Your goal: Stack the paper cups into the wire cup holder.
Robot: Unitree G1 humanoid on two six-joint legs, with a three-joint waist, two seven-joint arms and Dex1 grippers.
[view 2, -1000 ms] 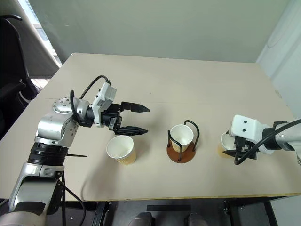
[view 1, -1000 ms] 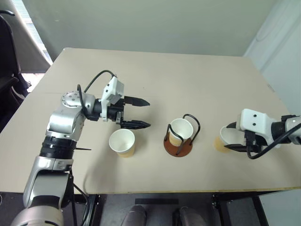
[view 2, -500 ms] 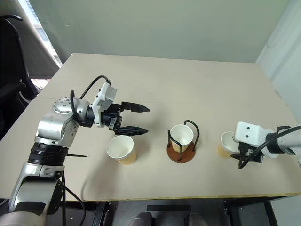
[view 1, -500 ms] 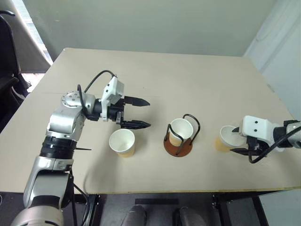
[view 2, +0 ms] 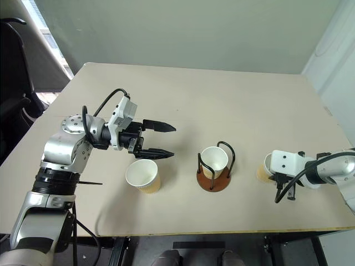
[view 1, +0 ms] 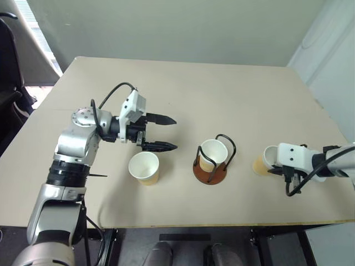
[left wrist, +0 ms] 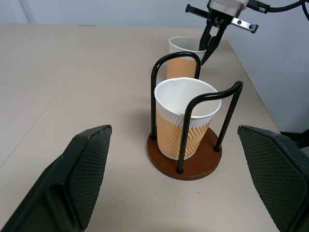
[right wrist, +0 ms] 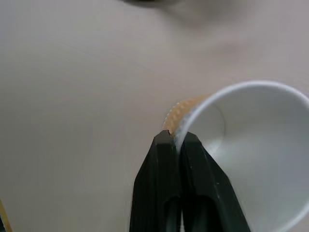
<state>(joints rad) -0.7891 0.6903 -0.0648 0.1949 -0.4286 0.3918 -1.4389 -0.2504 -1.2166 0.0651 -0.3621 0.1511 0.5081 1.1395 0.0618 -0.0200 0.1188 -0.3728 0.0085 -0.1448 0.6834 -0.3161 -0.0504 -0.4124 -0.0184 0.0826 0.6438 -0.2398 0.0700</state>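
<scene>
One paper cup (view 1: pixel 144 167) stands upright on the table, just below and in front of my left gripper (view 1: pixel 175 133), which hovers open and holds nothing. The wire cup holder (left wrist: pixel 193 163), a brown disc with two black wire loops, holds a second paper cup (left wrist: pixel 186 116) upright. To its right stands a third paper cup (right wrist: pixel 251 145). My right gripper (right wrist: pixel 176 137) is shut on that cup's rim, one finger inside the wall and one outside. The left wrist view shows this grip from afar, with the right gripper (left wrist: pixel 206 57) coming down onto the far cup (left wrist: pixel 181 46).
The beige table (view 1: pixel 222 94) carries nothing else. Its front edge runs close below the cups, and its right edge lies just beyond my right arm. A dark chair (view 2: pixel 14 105) stands off the left side.
My right gripper has sunk slightly and closed on the rim of the right cup. The left arm and the other two cups have not moved.
</scene>
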